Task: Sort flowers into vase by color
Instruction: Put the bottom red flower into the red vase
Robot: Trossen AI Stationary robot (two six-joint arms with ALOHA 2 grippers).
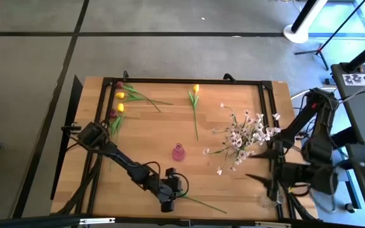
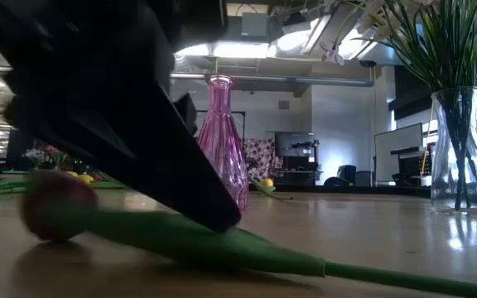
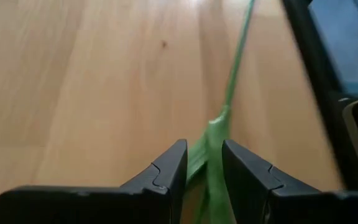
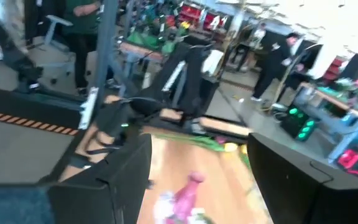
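In the left wrist view the green stem (image 3: pixel 229 93) runs off the picture's edge at both ends, and its flower head is out of sight. In the low view a dark arm (image 2: pixel 114 108) fills much of the frame, hiding part of the room behind; the maroon bloom (image 2: pixel 56 205) is blurred. The right wrist view is smeared, so the people (image 4: pixel 272 53) beyond are indistinct.

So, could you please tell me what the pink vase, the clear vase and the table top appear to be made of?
The pink vase looks like tinted glass: translucent, ribbed, glossy highlights. The clear vase also seems to be glass, since the stems show straight through it; clear plastic cannot be ruled out. The table top appears to be light wood, with visible plank grain and a smooth, slightly reflective finish.
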